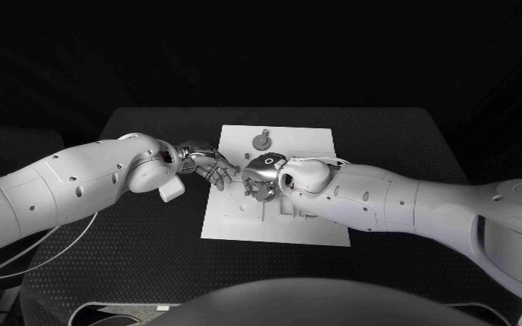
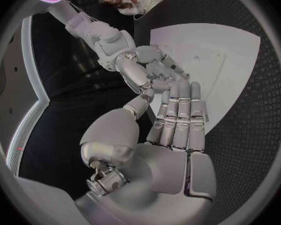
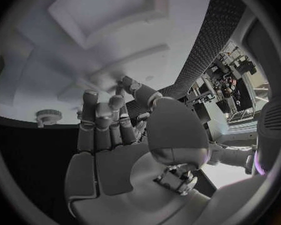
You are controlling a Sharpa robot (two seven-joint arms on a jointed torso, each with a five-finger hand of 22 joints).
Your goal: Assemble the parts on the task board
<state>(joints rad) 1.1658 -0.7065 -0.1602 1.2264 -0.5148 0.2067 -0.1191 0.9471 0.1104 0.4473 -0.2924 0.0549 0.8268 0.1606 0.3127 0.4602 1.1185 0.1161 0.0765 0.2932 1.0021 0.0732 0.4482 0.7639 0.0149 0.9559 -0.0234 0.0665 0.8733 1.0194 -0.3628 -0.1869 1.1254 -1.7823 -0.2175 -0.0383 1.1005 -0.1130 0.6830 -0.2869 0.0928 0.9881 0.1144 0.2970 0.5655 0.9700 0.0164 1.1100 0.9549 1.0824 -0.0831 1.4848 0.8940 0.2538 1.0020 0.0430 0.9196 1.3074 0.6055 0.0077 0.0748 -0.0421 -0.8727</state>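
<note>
Task board (image 1: 310, 141) is lying mid-surface (image 1: 403, 133), and you are crowding both hands over its middle-left part. Left hand (image 1: 212, 166) fingers are reaching out straight, holding nothing; right hand (image 1: 261, 179) I cannot tell. They risk colliding or shoving the board.

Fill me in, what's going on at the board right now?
Both hands meet over the middle of the white task board. The left hand reaches in from the board's left edge, and the right hand hovers just beside it, fingertips nearly meeting. The left hand is empty; whether the right holds a part can't be made out. A round grey part sits untouched near the board's far edge.
</note>
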